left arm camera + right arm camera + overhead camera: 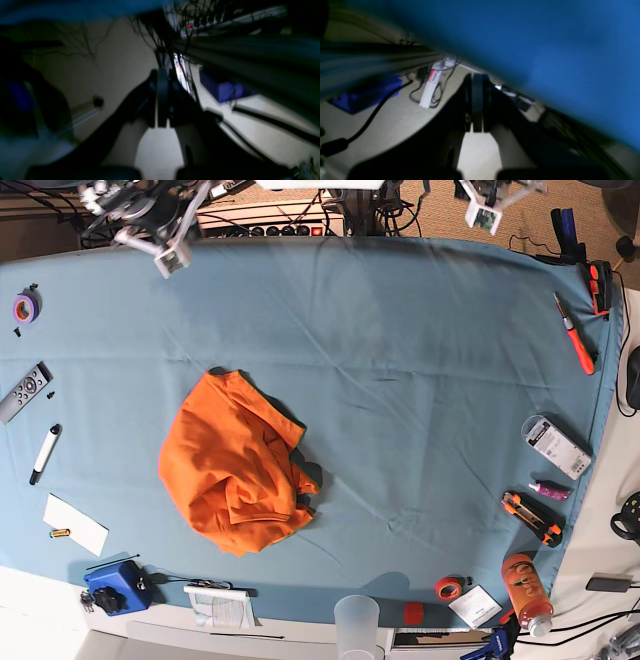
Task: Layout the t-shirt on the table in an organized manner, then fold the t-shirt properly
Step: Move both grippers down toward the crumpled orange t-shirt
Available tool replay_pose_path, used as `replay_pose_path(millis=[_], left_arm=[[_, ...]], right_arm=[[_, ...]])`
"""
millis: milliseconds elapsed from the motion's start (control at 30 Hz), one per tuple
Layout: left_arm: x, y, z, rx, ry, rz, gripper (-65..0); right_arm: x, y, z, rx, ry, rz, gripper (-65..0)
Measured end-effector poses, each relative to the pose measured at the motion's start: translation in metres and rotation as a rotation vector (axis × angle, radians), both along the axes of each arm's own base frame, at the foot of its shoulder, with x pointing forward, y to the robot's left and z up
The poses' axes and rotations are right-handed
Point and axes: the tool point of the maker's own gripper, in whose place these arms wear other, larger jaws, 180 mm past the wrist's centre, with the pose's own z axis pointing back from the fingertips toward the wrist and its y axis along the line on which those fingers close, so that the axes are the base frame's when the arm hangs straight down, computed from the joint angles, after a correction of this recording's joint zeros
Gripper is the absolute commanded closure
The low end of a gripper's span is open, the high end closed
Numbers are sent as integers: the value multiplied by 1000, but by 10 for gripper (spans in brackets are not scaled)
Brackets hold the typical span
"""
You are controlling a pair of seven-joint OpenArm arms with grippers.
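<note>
Jaws, left wrist view: left jaws [162,100] are pressing together with nothing between them. They are hanging over a pale floor [160,155] with black cables [270,122] and a dark blue box [222,88]. A power strip [225,18] is sitting up top.

Jaws, right wrist view: right jaws [478,102] are squeezing tight too, holding nothing. A big blurry blue cloth [545,45] is filling the top. A white tube with a red label [431,86] is lying on the floor beside a black cable [370,117].

T-shirt, base view: the orange t-shirt [235,465] is lying all bunched up on the left part of the worktop [430,360], well apart from both arms at the far edge.

Other things, base view: a white marker [44,454] and a remote [24,392] are sitting at the left side. An orange bottle [526,588] and a clear cup [357,620] are standing near the front edge.
</note>
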Motion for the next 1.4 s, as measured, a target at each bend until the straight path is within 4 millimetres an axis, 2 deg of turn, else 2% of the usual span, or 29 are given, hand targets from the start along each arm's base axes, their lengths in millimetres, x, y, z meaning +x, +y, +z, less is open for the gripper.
replay_pose_path(millis=[33,133,267,400,500,700,833,867,900,967,1000,1067,1167,1233,1333,1400], left_arm=[[6,-2,5,-8,-33,0,0],[2,0,1,0,-9,0,0],[36,-3,10,-18,-137,1,0],[52,-2,14,-12,-181,-1,0],[84,-5,31,-36,-330,3,0],[122,-6,50,-42,-460,0,0],[138,-6,60,-45,-518,-1,-241],[142,-7,63,-47,-539,-1,-286],[145,-7,67,-52,-560,0,-317],[150,-7,71,-53,-582,-1,-338],[152,-7,72,-54,-587,-1,-338],[154,-7,73,-53,-595,-1,-338],[161,-8,78,-54,-617,-4,-337],[169,-7,84,-54,-649,-3,-337],[183,-8,96,-56,-702,-7,-337],[190,-7,95,-60,-717,-4,-337]], right_arm=[[7,-1,10,-6,-37,2,0],[22,-5,31,-24,-118,-1,0],[26,-18,34,-60,-126,-23,0],[29,-19,36,-61,-140,-26,0],[35,-23,38,-89,-165,-21,0],[46,-32,43,-154,-212,-10,0],[48,-32,44,-153,-222,-11,0],[48,-32,44,-153,-222,-11,-41],[48,-32,44,-155,-222,-11,-110],[50,-31,45,-149,-233,-5,-234],[51,-30,46,-146,-240,-5,-265],[54,-29,48,-139,-260,-2,-270],[71,-40,57,-221,-317,5,-270],[95,-42,72,-238,-400,-4,-270],[126,-36,93,-230,-508,27,-270],[142,-23,95,-197,-542,91,-270]])
